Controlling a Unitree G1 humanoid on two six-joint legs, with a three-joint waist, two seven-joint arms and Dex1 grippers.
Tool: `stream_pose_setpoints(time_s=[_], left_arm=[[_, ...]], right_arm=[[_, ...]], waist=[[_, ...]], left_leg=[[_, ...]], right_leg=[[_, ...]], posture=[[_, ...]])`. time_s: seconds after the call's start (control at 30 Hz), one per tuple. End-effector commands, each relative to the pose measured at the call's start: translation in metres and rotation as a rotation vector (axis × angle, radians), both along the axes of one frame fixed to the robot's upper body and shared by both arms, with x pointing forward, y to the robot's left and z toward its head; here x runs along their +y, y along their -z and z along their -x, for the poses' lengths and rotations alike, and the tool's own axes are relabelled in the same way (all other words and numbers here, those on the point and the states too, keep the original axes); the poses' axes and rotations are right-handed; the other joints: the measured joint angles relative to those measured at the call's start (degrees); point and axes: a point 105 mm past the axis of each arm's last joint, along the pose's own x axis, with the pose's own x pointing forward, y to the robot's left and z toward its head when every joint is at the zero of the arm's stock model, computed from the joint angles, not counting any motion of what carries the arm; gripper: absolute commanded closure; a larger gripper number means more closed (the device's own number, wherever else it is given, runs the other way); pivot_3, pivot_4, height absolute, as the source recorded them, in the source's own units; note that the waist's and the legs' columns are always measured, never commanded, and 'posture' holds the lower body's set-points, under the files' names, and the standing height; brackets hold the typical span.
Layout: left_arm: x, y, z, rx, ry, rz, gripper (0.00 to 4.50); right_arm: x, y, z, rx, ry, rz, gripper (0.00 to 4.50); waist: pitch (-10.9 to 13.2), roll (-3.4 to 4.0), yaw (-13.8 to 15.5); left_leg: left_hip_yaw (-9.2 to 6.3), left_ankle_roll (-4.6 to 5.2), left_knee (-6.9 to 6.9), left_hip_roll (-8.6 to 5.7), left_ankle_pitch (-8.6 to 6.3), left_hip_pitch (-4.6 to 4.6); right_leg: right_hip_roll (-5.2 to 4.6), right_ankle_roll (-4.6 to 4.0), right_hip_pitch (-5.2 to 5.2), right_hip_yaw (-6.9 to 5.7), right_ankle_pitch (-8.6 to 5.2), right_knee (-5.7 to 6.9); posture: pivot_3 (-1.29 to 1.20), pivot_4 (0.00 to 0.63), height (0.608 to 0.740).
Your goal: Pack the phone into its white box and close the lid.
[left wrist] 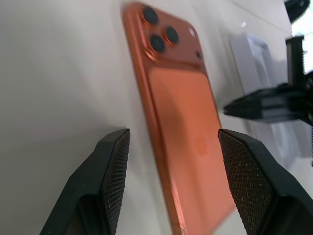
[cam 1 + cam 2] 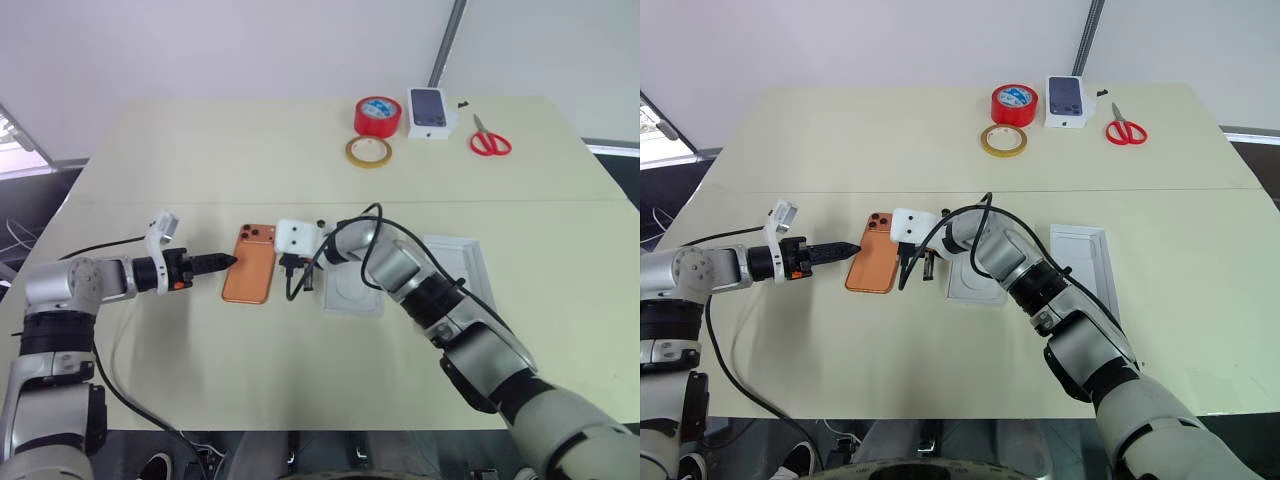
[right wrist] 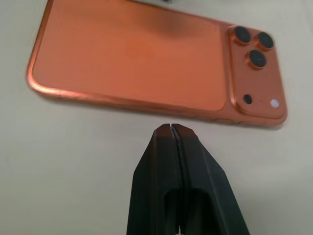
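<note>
Phone point(image 2: 249, 263) lay flat on the bench point(image 2: 200, 170) between both grippers: left gripper point(image 2: 226, 262) reached level, fingers point(image 1: 110, 171) spread wide at its edge; right gripper point(image 3: 171, 128), fingers pressed together, just beside it.

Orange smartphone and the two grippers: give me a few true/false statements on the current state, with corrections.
1. The orange smartphone lies camera side up on the cream table. True.
2. The left gripper is shut on the phone. False: its fingers stand open at the phone's long edge, gripping nothing.
3. The right gripper is shut and holds nothing. True.
4. The phone already sits in the shallow white cardboard box. False: it lies on the bare table beside the box.
5. The red tape roll is next to the phone. False: it stands at the far edge, near the red-handled scissors.
</note>
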Motion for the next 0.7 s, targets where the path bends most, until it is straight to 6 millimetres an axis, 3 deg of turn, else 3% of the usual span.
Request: stream_pose_setpoints(time_s=[0.03,0.3,0.43,0.7], left_arm=[[-0.009,0.017,0.009,0.098,0.037,0.017,1.47],[-0.035,0.034,0.01,0.173,0.091,0.04,1.47],[-0.05,0.028,0.007,0.172,0.124,0.07,1.47],[-0.052,0.023,-0.002,0.142,0.13,-0.01,1.47]], right_arm=[[0.008,0.001,0.003,-0.011,-0.022,-0.002,4.47],[0.02,0.004,0.003,-0.012,0.001,-0.038,4.47],[0.019,0.006,0.003,-0.012,0.002,-0.032,4.47],[0.016,0.005,0.002,-0.015,0.012,-0.038,4.47]], waist=[[-0.02,0.0,0.01],[-0.21,0.13,0.11],[-0.35,0.31,0.33],[-0.38,0.3,0.39]], left_leg=[[0.0,-0.01,0.0,0.0,0.0,0.0],[0.0,-0.03,0.0,0.0,0.01,0.16],[-0.01,-0.02,-0.01,-0.04,0.01,0.32],[-0.07,0.01,-0.01,-0.11,-0.01,0.38]], right_leg=[[0.0,0.0,-0.01,0.01,0.0,0.01],[-0.01,0.0,0.16,0.01,0.0,0.0],[-0.05,0.0,0.33,0.01,0.0,0.0],[-0.08,0.0,0.4,0.01,0.0,0.0]], posture=[[0.0,0.15,0.74],[0.0,0.15,0.74],[0.0,0.15,0.74],[0.0,0.15,0.74]])
